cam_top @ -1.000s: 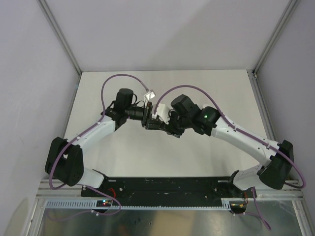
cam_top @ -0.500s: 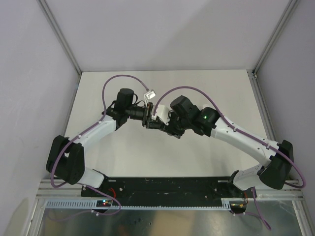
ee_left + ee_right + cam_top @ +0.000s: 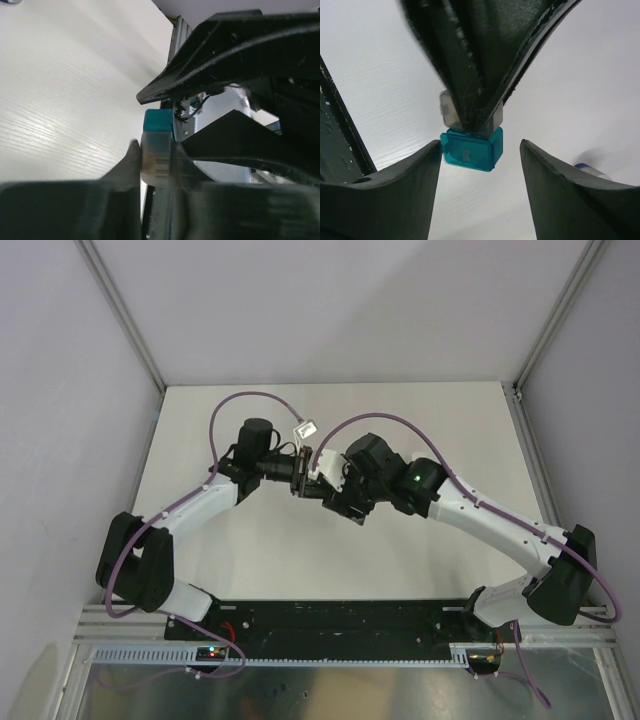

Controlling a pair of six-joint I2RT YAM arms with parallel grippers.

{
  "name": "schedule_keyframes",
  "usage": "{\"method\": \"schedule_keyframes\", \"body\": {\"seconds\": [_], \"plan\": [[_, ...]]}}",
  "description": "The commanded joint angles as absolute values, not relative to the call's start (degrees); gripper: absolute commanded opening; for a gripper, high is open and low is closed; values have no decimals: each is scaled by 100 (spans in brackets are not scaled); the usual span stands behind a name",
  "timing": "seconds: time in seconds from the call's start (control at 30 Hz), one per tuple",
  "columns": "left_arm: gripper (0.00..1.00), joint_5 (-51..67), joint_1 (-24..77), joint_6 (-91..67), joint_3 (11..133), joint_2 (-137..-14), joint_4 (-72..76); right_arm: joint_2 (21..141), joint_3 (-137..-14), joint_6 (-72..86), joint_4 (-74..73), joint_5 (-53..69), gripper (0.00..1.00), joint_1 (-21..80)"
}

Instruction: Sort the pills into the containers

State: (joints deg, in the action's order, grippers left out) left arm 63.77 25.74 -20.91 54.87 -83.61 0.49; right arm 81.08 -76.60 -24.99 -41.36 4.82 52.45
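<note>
Contact point of both arms lies at mid-frame in the top view, over the white tabletop (image 3: 450, 440).

Left fingers (image 3: 470, 95): closed. I hold the containers (image 3: 157, 150) with them. In the right wrist view they come down from the upper edge and converge on the grey compartment (image 3: 447, 111), clamping it from both sides. The teal compartment (image 3: 469, 149) is joined to the grey one and projects past my left fingertips, free of them. In the left wrist view the same pair sits at lower centre, the grey part between my two dark, blurred fingers and the teal part directly above it in the frame.

Right fingers (image 3: 395, 185): open wide, holding nothing. In the right wrist view they rise from the lower left and lower right corners, and the teal compartment stands between them. The finger at lower left is just beside the teal corner; I cannot tell whether it touches. The finger at lower right stands clearly apart from it.

Location of the containers: at the meeting point of my two sets of fingers, at the centre of the top view, where the arms hide them. They do not touch the tabletop.

Other items: a small white item (image 3: 306, 427) hangs at the end of my purple cable just above the fingers in the top view. A blue-and-white item (image 3: 590, 171) shows at the right of the right wrist view, partly behind my finger and too blurred to identify.
</note>
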Motion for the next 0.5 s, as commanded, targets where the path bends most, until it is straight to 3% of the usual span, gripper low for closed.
{"method": "schedule_keyframes", "body": {"seconds": [0.0, 0.47], "plan": [[0, 6615, 2516, -2248, 5497, -8366, 319, 7983, -7730, -2390, -3887, 490, 72, 5256], [0, 6626, 2406, -2307, 5440, -8429, 419, 7697, -7752, -2183, -4138, 1673, 79, 4731]]}}
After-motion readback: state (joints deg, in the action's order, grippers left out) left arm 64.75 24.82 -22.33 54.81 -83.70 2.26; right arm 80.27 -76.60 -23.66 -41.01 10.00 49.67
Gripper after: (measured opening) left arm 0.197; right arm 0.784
